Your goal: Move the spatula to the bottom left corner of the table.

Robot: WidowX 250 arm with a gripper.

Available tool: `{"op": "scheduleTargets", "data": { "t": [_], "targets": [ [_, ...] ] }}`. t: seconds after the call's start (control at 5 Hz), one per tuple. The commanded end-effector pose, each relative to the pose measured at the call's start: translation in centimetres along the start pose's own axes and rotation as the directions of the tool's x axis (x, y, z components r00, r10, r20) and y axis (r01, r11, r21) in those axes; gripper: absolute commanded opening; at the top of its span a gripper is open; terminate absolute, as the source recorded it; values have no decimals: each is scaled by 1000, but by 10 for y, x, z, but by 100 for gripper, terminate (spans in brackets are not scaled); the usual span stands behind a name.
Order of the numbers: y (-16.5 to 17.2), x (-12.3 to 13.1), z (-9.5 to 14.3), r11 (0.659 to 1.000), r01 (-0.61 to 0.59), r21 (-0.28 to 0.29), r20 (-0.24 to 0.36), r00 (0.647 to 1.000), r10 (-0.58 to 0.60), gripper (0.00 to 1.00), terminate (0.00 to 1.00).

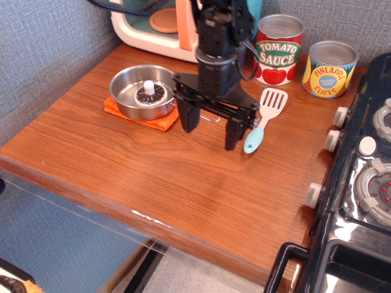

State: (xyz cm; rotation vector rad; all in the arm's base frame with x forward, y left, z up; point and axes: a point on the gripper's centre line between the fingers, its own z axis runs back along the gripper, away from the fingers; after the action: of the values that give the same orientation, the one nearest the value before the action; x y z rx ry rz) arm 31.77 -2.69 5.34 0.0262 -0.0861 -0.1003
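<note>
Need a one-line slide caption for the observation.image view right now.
Open pincer hangs just left of the spatula on the table, not yet gripping it.

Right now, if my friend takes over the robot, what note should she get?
Gripper: jaws open, holding nothing, just left of the spatula.
White slotted toy spatula with a light blue handle: lying flat near the tomato sauce can, not grasped.
Reddish-brown wooden table: its bottom left corner is bare.
Done: only the approach.
Left: grasp the spatula, carry it to that corner, release.
</note>
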Motion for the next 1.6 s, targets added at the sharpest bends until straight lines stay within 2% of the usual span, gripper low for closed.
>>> {"op": "scheduleTargets", "data": {
  "t": [0.0,0.4,0.6,1.0,1.2,1.4],
  "targets": [
    [-22,42,-7,997,-68,30,44,997,67,100,0],
    [-13,70,-21,973,-227,-42,23,973,228,100,0],
    [-9,71,-26,961,-272,-54,4,962,272,100,0],
    [-14,55,-40,956,-291,-41,-49,956,289,100,0],
    [-17,47,-42,965,-263,-9,-57,963,262,0,0],
    [-17,41,-43,967,-254,3,-59,965,254,0,0]
  ]
}}
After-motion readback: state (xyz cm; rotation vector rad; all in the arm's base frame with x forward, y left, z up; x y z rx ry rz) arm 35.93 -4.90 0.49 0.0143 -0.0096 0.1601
